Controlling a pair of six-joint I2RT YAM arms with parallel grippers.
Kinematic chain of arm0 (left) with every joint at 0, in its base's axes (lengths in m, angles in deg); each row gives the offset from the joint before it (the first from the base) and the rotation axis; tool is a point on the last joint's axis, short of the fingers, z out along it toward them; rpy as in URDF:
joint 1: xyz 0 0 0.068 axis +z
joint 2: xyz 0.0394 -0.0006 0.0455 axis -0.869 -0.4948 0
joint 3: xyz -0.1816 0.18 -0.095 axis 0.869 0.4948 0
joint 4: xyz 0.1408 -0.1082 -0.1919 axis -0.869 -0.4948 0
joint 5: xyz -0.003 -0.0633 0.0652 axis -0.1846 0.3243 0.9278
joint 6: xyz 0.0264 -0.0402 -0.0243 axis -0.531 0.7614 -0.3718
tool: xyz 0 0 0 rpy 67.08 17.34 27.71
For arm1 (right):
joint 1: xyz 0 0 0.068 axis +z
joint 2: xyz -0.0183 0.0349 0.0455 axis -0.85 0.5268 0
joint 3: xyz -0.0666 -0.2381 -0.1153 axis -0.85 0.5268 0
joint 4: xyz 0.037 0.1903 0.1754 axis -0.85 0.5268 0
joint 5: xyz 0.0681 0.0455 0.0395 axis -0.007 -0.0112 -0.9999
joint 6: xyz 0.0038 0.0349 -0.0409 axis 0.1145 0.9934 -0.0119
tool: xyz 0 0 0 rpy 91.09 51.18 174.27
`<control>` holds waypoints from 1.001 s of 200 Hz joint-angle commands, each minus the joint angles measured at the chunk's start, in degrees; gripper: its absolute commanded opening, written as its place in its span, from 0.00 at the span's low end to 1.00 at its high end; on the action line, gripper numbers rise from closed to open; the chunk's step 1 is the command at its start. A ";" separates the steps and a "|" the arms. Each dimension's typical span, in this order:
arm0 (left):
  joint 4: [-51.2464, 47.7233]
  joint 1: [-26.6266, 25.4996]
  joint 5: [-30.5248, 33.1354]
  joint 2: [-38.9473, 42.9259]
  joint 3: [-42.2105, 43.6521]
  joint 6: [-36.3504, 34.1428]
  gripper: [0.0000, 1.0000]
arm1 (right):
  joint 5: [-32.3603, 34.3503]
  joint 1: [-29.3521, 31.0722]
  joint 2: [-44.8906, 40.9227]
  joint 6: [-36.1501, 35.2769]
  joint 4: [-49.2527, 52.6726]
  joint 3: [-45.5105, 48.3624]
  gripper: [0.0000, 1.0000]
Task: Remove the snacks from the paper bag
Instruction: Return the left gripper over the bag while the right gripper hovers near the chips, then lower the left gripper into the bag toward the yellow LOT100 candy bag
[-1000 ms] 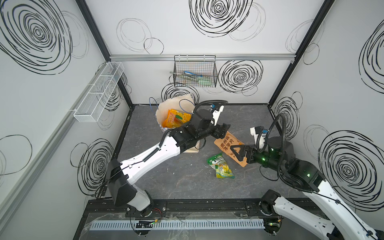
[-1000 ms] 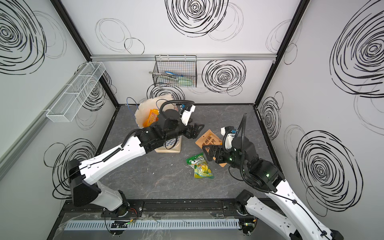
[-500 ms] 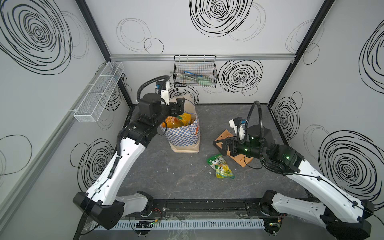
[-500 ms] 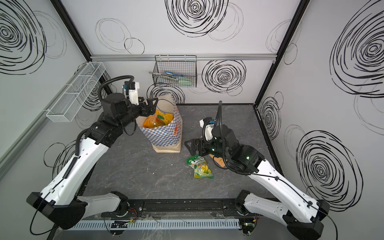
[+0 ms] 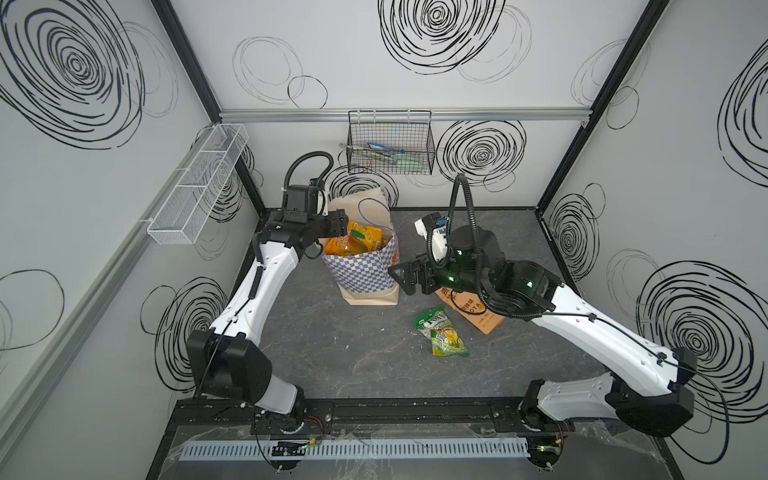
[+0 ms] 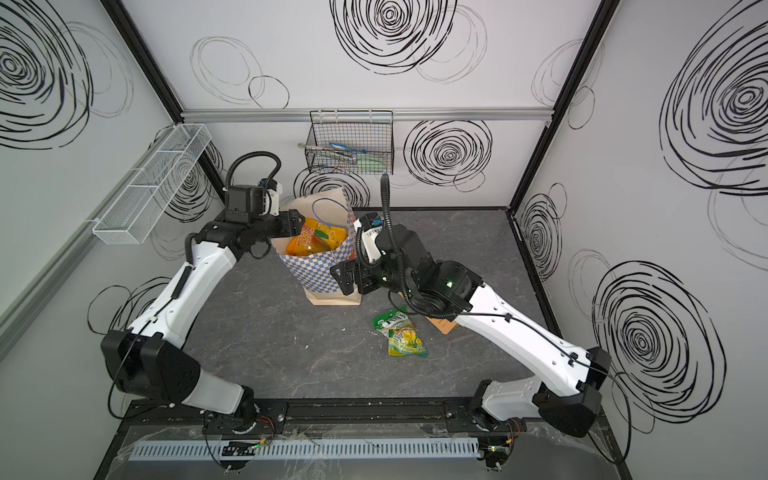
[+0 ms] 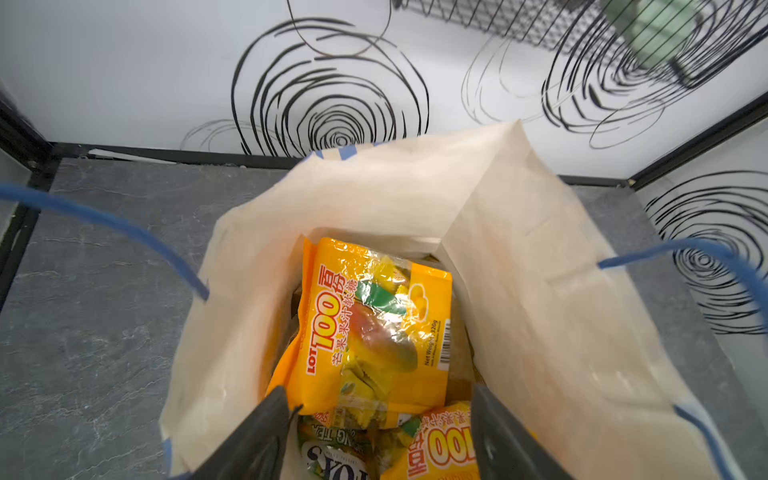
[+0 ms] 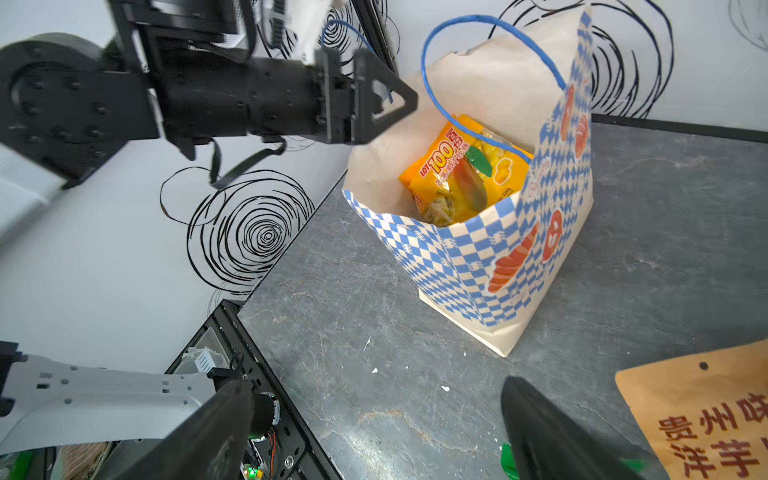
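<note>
Gaping, seemingly empty, left gripper [image 7: 378, 397] overhangs paper bag [image 7: 540, 311].

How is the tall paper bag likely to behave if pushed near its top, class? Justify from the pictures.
The paper bag would probably tip rather than slide: it stands tall on a narrow base. Its walls look creased, so they would likely buckle. The packets inside may add steadying weight.

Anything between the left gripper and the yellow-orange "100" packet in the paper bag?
Nothing visible: the left gripper hangs open over the cream checkered paper bag, whose blue cord handles sit aside; the yellow-orange "100" packet lies uppermost.
</note>
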 commanded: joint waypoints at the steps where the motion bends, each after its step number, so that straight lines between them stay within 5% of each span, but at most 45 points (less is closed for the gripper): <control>1: -1.56 -0.68 -0.34 -2.98 -4.72 -2.20 0.67 | 0.27 0.81 0.50 -1.84 0.12 -1.36 0.97; 79: -11.34 -4.23 0.92 -21.21 -19.33 -5.29 0.68 | 1.26 0.99 -4.57 0.44 -2.08 5.31 0.97; 200: -8.86 -7.08 1.24 -30.90 -13.79 -7.60 0.88 | 2.70 0.95 -6.52 0.57 -3.01 7.70 0.97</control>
